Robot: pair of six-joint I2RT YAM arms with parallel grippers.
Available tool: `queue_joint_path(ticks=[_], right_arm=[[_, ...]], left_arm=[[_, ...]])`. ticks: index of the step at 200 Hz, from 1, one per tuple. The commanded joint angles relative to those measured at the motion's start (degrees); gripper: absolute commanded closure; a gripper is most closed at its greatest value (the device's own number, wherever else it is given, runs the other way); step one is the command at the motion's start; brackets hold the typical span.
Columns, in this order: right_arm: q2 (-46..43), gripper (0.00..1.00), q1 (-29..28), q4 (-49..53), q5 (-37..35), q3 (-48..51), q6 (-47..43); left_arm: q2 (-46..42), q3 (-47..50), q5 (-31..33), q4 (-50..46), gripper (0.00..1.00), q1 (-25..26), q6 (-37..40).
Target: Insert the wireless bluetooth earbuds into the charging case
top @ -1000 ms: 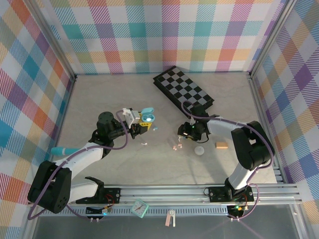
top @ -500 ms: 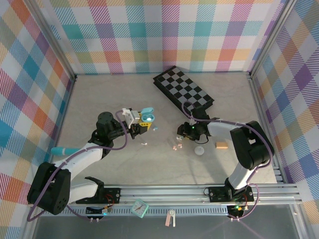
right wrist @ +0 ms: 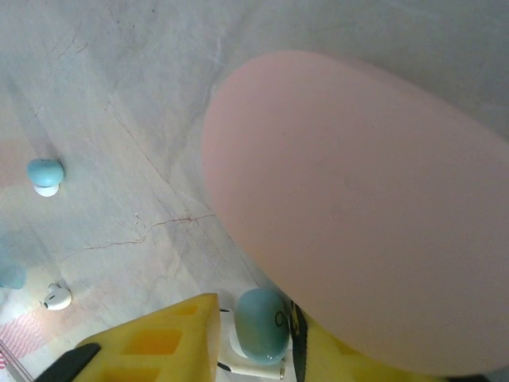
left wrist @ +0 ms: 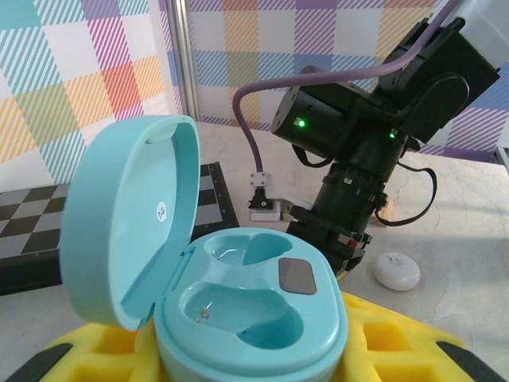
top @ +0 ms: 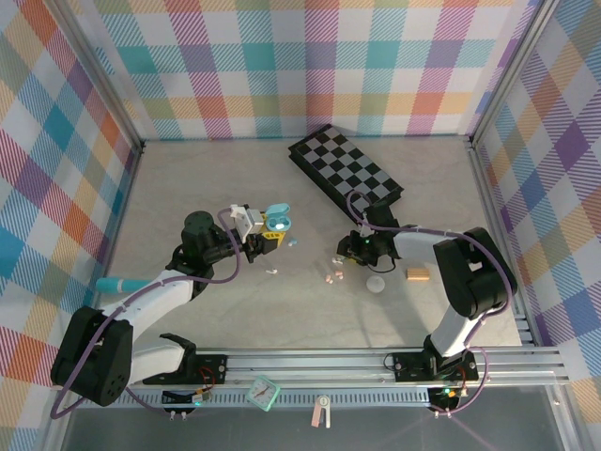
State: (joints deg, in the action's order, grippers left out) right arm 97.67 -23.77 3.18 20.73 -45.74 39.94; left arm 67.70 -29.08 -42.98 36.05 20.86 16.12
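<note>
The charging case point(left wrist: 254, 318) is teal, its lid point(left wrist: 127, 231) swung open to the left and both wells empty. My left gripper point(left wrist: 250, 362) is shut on it between yellow pads point(left wrist: 413, 342) and holds it above the table point(top: 275, 222). My right gripper point(right wrist: 256, 338) is low over the table at centre right point(top: 347, 256). Its yellow fingers point(right wrist: 159, 338) are part open around a pale blue earbud point(right wrist: 261, 322). A second pale blue earbud point(right wrist: 45, 175) lies on the table, also in the top view point(top: 292, 242). A white earbud point(right wrist: 57, 297) lies nearby. Two pink earbuds point(top: 331, 277) sit left of a white case point(top: 377, 283).
A large blurred pink rounded shape point(right wrist: 358, 207) sits very close to the right wrist camera. A black-and-white chessboard point(top: 346, 169) lies at the back. A small tan block point(top: 417, 273) is right of the white case, and a teal cylinder point(top: 117, 284) lies far left.
The right gripper's jaws have closed in on the pale blue earbud and the wrist has shifted slightly. The left arm with the open case has stayed still.
</note>
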Motion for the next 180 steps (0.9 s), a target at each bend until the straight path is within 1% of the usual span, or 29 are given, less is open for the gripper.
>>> queue_joint_path(ticks=[1, 42, 99, 114, 131, 154, 180], right_arm=[[2.1, 0.71, -0.5, -3.0, 3.7, 1.6, 1.2], [2.4, 0.72, -0.2, -6.2, 6.0, 2.8, 3.0], [3.4, 0.7, -0.1, -10.4, 9.1, 3.6, 4.2], [3.4, 0.72, -0.1, -10.2, 9.2, 3.6, 4.0], [3.0, 0.78, 0.0, -8.6, 8.2, 3.2, 3.4], [2.6, 0.8, 0.0, -6.1, 6.6, 2.8, 2.3], [2.6, 0.79, -0.1, -4.6, 6.1, 2.4, 1.5]], left_arm=[[-1.0, -1.5, -1.4, 0.5, 0.65, -0.4, 0.9], [-0.7, -1.5, -1.4, 0.6, 0.65, -0.4, 1.0], [-0.6, -1.6, -1.5, 0.6, 0.65, -0.4, 1.3], [-0.5, -1.7, -1.4, 0.4, 0.65, -0.4, 1.4], [-0.7, -1.8, -1.4, 0.2, 0.65, -0.4, 1.5], [-0.8, -1.9, -1.3, -0.1, 0.65, -0.4, 1.7], [-0.8, -2.0, -1.5, -0.3, 0.65, -0.4, 1.7]])
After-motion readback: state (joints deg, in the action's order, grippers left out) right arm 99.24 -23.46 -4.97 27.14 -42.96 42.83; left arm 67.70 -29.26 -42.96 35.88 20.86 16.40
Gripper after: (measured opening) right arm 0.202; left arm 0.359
